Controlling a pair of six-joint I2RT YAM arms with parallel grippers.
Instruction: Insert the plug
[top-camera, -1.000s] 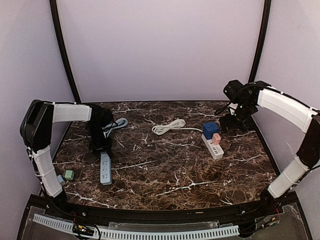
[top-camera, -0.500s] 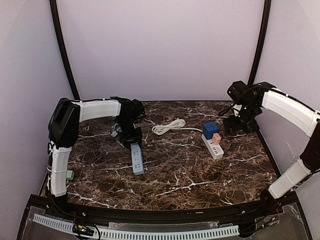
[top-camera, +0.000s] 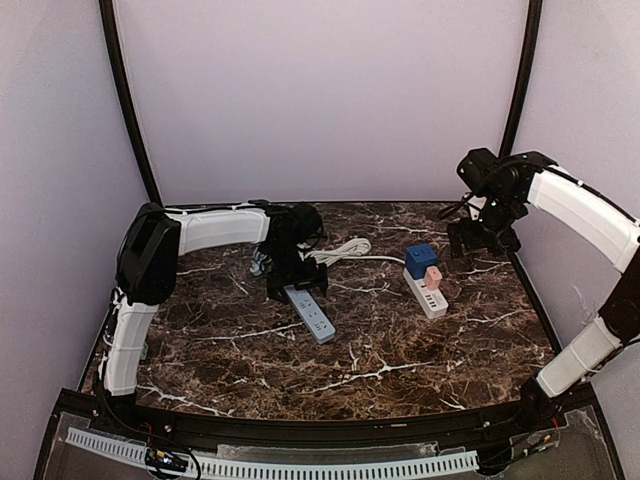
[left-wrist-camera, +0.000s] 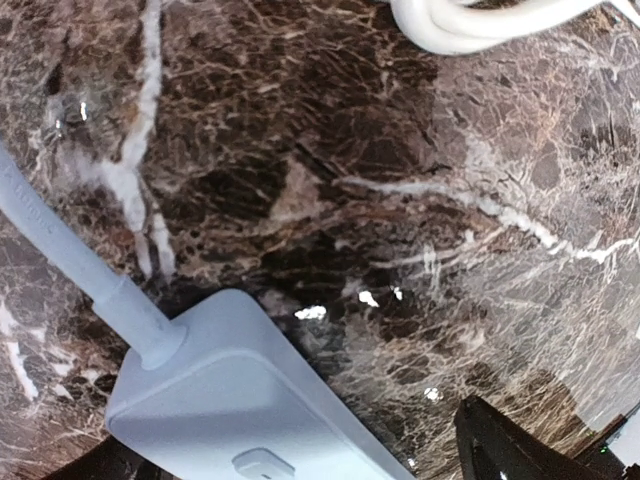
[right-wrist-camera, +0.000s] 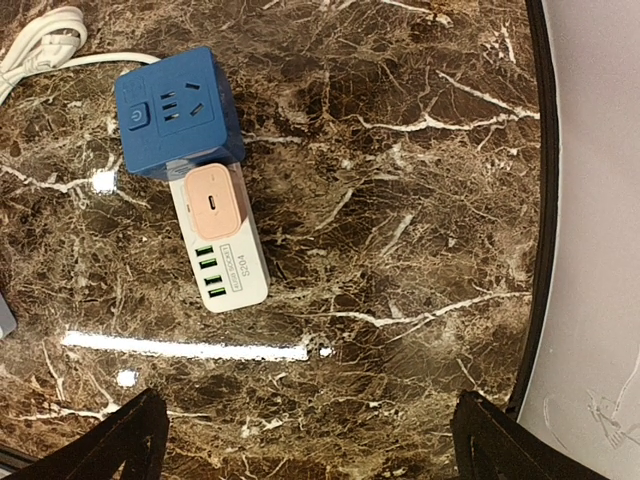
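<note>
Left wrist view gives you the left pincer (left-wrist-camera: 295, 455) spread wide, pinching nothing, with one black fingertip (left-wrist-camera: 495, 440) in each lower corner. Between them, right under the pincer, lies the cable end of the long grey-blue plastic power strip (left-wrist-camera: 235, 400), flat on the dark brown marble-patterned table (left-wrist-camera: 330, 200). A gap shows beside the right-hand fingertip. The grey-blue round cable (left-wrist-camera: 60, 235) runs away from the pincer to the upper left, and you cannot make out its plug. A white coiled cable (left-wrist-camera: 470, 20) lies farther ahead.

Your right pincer (right-wrist-camera: 305, 440) is spread too and empty, hanging over the table. The white rectangular plastic power strip (right-wrist-camera: 225, 260) lies ahead of it, toward its left-hand finger. That strip carries a blue cube socket adapter (right-wrist-camera: 175, 110) with a small pink adapter (right-wrist-camera: 213, 200) just beside it.
</note>
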